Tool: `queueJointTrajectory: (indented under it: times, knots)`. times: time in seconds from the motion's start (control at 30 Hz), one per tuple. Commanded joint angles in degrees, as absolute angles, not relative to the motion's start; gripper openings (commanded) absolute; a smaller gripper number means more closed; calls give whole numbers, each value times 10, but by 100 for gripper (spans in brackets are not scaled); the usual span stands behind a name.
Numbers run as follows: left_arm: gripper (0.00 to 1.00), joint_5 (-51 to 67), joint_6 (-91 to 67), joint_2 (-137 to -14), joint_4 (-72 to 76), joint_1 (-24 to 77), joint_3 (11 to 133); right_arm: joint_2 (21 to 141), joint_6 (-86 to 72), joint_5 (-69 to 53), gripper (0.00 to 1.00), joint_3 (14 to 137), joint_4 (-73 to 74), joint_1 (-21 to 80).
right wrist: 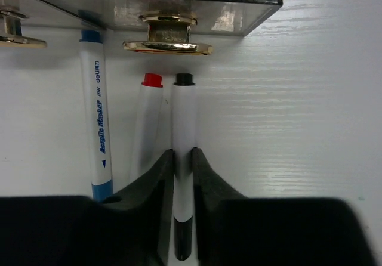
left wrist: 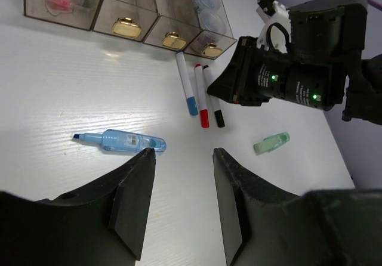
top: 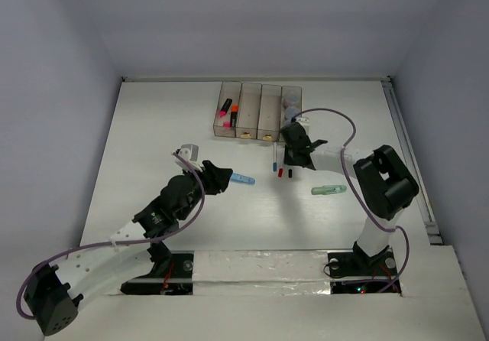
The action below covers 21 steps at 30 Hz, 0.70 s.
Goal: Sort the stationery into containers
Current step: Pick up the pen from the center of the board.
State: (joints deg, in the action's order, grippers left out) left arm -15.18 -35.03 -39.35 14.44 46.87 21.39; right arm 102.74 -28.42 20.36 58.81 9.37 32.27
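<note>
Three thin white pens lie side by side in front of the bins: blue-capped [right wrist: 97, 111], red-capped [right wrist: 146, 123] and black-capped [right wrist: 184, 117]. My right gripper [right wrist: 182, 154] is shut on the black-capped pen, which still lies on the table; this gripper also shows in the top view [top: 289, 157]. My left gripper [left wrist: 182, 152] is open and empty, just left of the light blue marker [left wrist: 119, 141]. The pale green marker [left wrist: 271, 142] lies further right. The row of four bins [top: 260, 127] holds the pink highlighter [top: 224, 112], the orange highlighter [top: 234, 114] and grey-blue pots [top: 290, 110].
Gold tabs on the bin fronts [right wrist: 167, 39] are just beyond the pen tips. The right arm's body [left wrist: 292, 75] is close over the pens. White walls enclose the table; a rail [top: 409, 157] runs along the right edge.
</note>
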Motion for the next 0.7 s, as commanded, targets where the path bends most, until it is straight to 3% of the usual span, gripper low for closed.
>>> queueJointTrajectory:
  times: [0.0,0.07,0.4,0.67]
  knots:
    - [40,-148,-345,-381,142,472,206,1049,-308,205,12,585,80,322]
    - [40,-149,-342,-378,140,472,206,1037,-311,211,1,573,78,322]
    - [40,-150,-337,-370,144,472,197,846,-256,178,0,562,101,346]
    - [40,-149,-338,-388,147,472,199,956,-206,141,0,769,99,346]
